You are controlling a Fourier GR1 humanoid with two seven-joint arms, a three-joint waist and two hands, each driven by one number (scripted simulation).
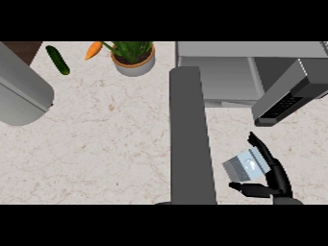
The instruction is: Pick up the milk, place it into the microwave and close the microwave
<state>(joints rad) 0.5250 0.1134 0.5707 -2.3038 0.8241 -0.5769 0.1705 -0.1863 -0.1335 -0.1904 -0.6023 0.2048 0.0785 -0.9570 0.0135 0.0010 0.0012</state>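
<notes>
**Milk not yet in the right hand, microwave open straight ahead**

The small grey-white milk carton (246,166) is near the lower right of the marbled counter (109,139), the black right hand (271,174) open around it: fingers lie along its far side and the thumb curls below it, with a gap between. The grey microwave (223,72) lies further away and slightly left, well apart, its door (294,93) swung open on the left. The carton's long axis runs slanted, roughly toward the control panel. No left hand shows, only the grey open microwave door up the middle
</notes>
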